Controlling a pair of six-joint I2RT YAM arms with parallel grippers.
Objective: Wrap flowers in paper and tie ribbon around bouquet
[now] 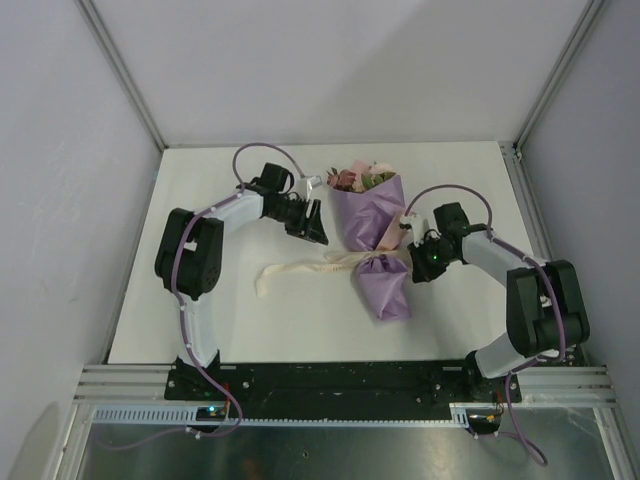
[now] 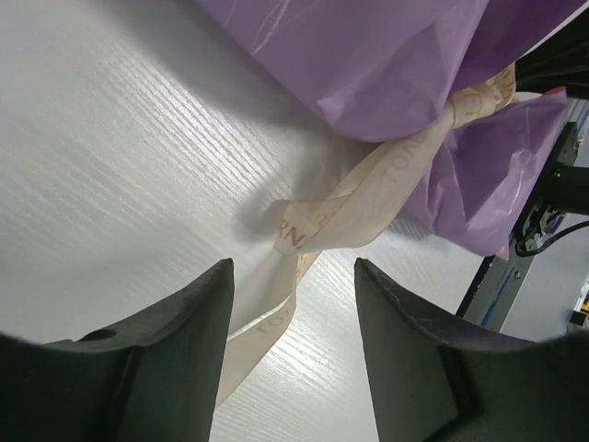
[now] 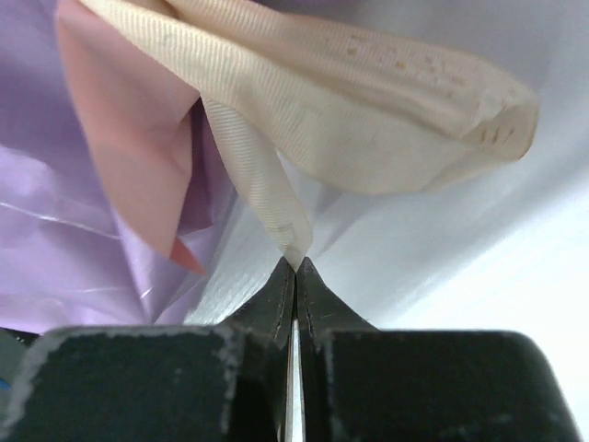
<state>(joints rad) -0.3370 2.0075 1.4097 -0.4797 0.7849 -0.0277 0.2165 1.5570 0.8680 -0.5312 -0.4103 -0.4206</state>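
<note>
White bench (image 1: 250,320) carries the bouquet (image 1: 372,225) mid-surface, ribbon (image 1: 295,270) round its waist. The right gripper (image 3: 294,265) pinches a ribbon fold by its very edge; the left gripper (image 2: 293,272) hangs apart above the loose tail. Draw gently, or that thin pinch may slip.

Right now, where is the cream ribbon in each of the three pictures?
Top external: ribbon at centre, trailing left from the lilac paper.
Left wrist: ribbon at centre, running diagonally.
Right wrist: ribbon across the top, its tip pinched in the right gripper.
Shared landmark: lilac paper.
</note>
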